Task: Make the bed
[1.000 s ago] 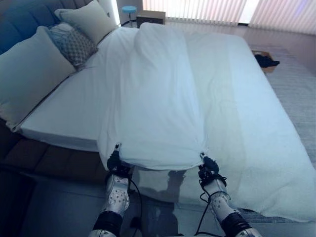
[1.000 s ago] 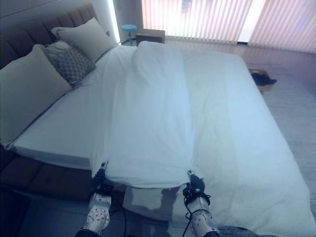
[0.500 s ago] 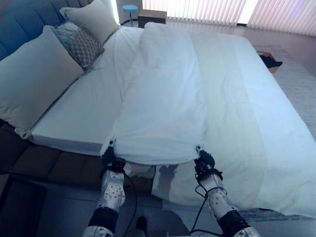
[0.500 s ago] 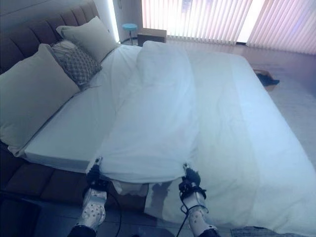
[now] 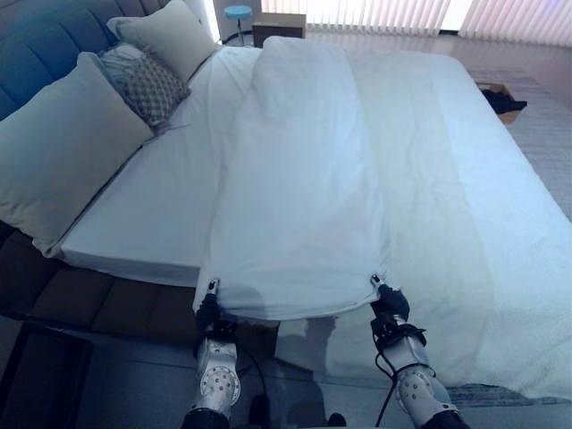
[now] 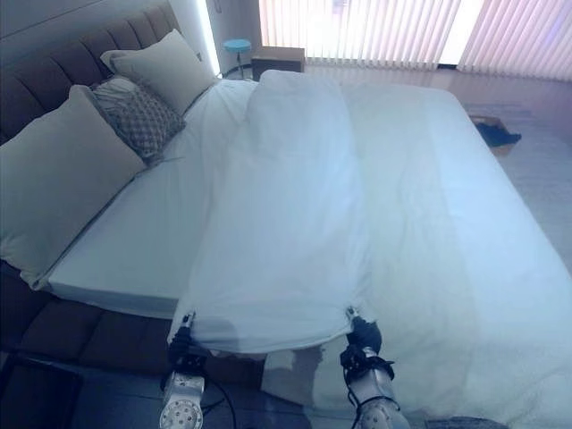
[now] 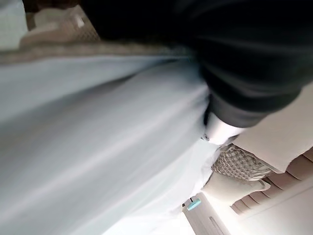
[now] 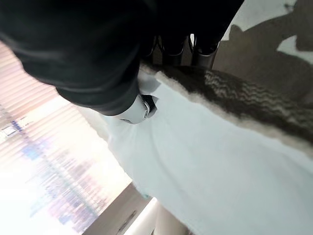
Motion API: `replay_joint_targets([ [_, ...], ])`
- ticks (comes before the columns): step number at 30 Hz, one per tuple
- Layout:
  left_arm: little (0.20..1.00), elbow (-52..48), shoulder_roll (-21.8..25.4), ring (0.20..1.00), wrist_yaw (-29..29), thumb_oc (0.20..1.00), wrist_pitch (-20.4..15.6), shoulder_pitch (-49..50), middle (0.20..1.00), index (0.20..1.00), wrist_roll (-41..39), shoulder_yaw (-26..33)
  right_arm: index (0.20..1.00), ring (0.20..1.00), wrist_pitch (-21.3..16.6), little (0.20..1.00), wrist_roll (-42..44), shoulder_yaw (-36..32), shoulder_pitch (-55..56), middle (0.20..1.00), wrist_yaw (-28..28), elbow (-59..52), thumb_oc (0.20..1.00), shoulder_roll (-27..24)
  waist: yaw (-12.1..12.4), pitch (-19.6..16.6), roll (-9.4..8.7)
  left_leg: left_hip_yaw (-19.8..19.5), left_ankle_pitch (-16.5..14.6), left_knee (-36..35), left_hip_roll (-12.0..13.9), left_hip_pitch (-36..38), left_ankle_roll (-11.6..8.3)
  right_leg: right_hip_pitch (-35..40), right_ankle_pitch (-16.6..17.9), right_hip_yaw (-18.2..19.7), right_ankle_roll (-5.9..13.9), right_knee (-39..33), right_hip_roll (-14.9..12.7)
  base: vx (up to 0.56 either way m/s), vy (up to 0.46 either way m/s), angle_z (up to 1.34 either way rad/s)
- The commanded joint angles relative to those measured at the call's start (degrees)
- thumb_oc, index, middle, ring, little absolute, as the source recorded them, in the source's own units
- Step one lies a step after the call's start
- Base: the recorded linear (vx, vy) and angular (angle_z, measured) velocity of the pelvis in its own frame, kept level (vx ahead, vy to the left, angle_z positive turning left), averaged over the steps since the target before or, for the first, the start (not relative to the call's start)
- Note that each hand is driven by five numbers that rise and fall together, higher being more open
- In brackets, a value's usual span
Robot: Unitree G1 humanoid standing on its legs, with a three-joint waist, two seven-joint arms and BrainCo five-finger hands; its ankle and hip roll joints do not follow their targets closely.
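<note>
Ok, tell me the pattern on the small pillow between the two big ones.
The small pillow has a fine grey-and-white lattice pattern; the left wrist view shows it best.

Bedroom, domestic or hotel-style; wide bed [image 5: 134, 223] with white fitted sheet, white duvet [image 5: 304, 179] laid lengthwise over it; padded channel-stitched headboard [image 6: 54, 67] along the robot's left; two large plain pillows [image 5: 54, 152] propped against it, a patterned cushion [image 5: 147, 85] between them; small dark wooden bedside cabinet [image 6: 279, 63] at the far corner, a little round blue-topped stool [image 6: 235, 46] just beside it; full-height vertical blinds [image 6: 393, 36] across the far wall, daylight behind; rug [image 5: 545, 143] on the floor past the bed's foot.
</note>
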Motion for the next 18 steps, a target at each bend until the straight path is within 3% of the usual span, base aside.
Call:
replay_joint_targets([
  [1, 0.2, 2.3, 5.9, 0.2, 0.9, 0.2, -2.1, 3.1, 0.2, 0.2, 3.8, 3.8, 0.2, 0.2, -0.9, 0.2, -3.7, -2.1, 2.2, 0.2, -0.5, 1.1, 0.2, -1.1, 1.7, -1.5, -1.99, 1.5, -2.5, -1.4, -3.5, 0.4, 0.49, -3.0, 2.2, 0.3, 5.02, -1.0, -1.2, 0.02, -0.035, 0.11],
  [6, 0.2, 8.6, 6.3, 0.2, 3.0, 0.2, -1.1, 2.9, 0.2, 0.2, 6.6, 3.8, 0.2, 0.2, 2.9, 0.2, -10.9, 0.3, 0.7, 0.2, -1.3, 9.8, 0.2, -3.2, 1.9, 0.1, -2.01, 1.2, -2.0, -1.4, -3.3, -0.6, 0.32, -3.7, 2.6, -0.4, 5.16, -1.1, -1.4, 0.0, -0.022, 0.05],
  [11, 0.2, 13.6, 7.6, 0.2, 4.2, 0.2, -1.0, 0.6, 0.2, 0.2, 9.4, 3.7, 0.2, 0.2, 3.6, 0.2, -13.0, 1.3, -2.7, 0.2, -2.0, 15.0, 0.2, -3.9, 2.0, 1.3, -1.64, 1.4, -1.6, -1.4, -3.2, -2.1, -0.02, -4.7, 3.3, -1.0, 5.21, -1.8, -1.6, -0.03, -0.004, 0.03],
  [12, 0.398, 14.4, 7.8, 0.398, 4.5, 0.398, -1.2, -0.2, 0.398, 0.398, 10.3, 3.5, 0.266, 0.266, 3.7, 0.266, -13.1, 1.5, -3.7, 0.266, -2.0, 16.3, 0.266, -3.9, 2.0, 1.5, -1.53, 1.6, -1.5, -1.4, -3.1, -2.5, -0.17, -5.0, 3.4, -1.1, 5.26, -2.0, -1.6, 0.0, 0.0, 0.0],
  [13, 1.0, 15.8, 8.2, 1.0, 4.8, 1.0, -1.1, -0.9, 1.0, 1.0, 11.3, 3.4, 1.0, 1.0, 3.8, 1.0, -13.1, 1.6, -4.5, 1.0, -2.1, 17.9, 1.0, -3.8, 2.0, 1.6, -1.44, 1.7, -1.4, -1.4, -3.1, -2.8, -0.26, -5.3, 3.5, -1.1, 5.28, -2.2, -1.6, 0.0, 0.0, 0.0],
  [18, 1.0, 20.1, 11.4, 1.0, 9.5, 1.0, -1.8, -4.2, 1.0, 1.0, 21.0, 3.3, 1.0, 1.0, 5.0, 1.0, -17.6, 3.2, -8.4, 1.0, -2.5, 25.8, 1.0, -4.1, 2.0, 1.9, -1.2, 2.6, -1.4, -1.4, -2.8, -3.0, -0.56, -5.9, 3.6, -0.4, 5.4, -2.2, -1.3, 0.01, -0.002, 0.03],
])
